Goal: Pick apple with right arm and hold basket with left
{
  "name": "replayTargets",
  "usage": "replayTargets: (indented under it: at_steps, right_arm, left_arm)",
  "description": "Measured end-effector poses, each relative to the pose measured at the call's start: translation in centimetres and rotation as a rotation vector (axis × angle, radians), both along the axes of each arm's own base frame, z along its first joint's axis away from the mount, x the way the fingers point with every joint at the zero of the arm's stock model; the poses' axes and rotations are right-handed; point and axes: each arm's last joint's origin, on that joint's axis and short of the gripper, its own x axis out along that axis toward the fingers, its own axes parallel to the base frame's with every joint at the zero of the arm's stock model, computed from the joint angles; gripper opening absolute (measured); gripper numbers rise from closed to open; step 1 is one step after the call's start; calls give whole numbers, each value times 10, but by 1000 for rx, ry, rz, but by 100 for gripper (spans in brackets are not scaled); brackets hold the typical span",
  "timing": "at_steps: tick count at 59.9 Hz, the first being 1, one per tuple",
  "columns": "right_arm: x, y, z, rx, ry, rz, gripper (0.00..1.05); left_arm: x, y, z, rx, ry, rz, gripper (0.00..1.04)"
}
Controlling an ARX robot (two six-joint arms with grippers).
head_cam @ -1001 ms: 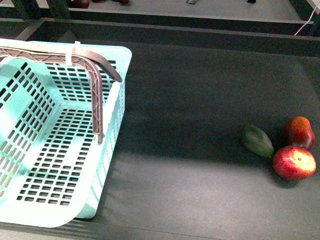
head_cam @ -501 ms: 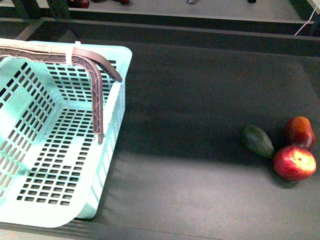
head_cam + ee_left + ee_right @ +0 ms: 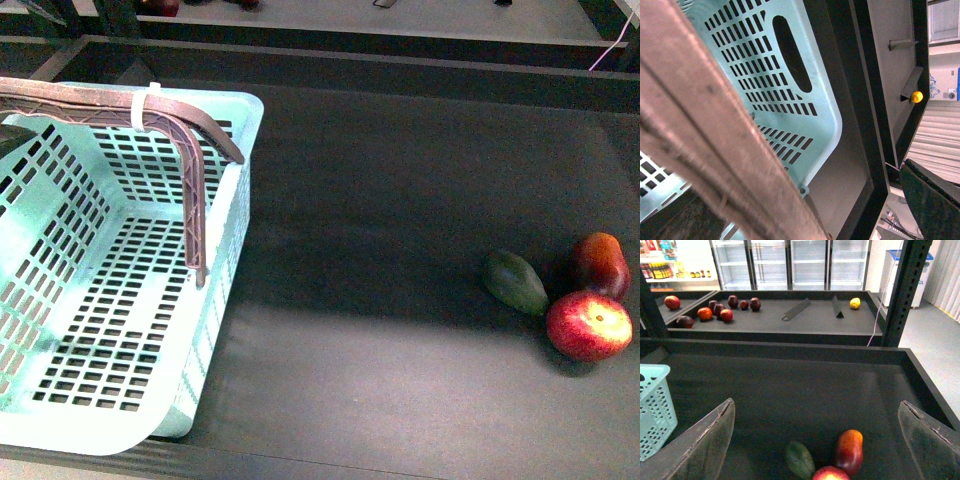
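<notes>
At 4 o'clock on the table (image 3: 400,200), the apple (image 3: 589,326) lies unmoved and the basket (image 3: 90,440) stays at 9, right gripper (image 3: 816,405) and left gripper (image 3: 816,165) both spread apart.

One basket (image 3: 228,230) stands at the left of the table (image 3: 380,200). Three fruits lie at its right: one apple (image 3: 589,325), one darker red fruit (image 3: 600,264) and one green oval fruit (image 3: 516,282). The far table (image 3: 770,324) carries some nine red fruits (image 3: 705,313), one yellow fruit (image 3: 855,303) and two wedge dividers (image 3: 795,309).
</notes>
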Motion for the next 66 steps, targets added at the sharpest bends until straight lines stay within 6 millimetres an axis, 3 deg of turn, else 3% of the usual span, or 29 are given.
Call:
replayTargets:
  at_steps: [9,19,45,55,66]
  right_arm:
    - [0,0,0,0,0,0,96]
    - [0,0,0,0,0,0,96]
    - [0,0,0,0,0,0,96]
    - [0,0,0,0,0,0,96]
    - [0,0,0,0,0,0,96]
  left_arm:
    - [20,0,-12,-15,32,36,98]
    - [28,1,-21,-17,62,63,97]
    - [27,6,-22,-63,109,108,20]
    - [23,-4,-7,-59,95,51,15]
    - [14,-26,33,-44,17,-25,15]
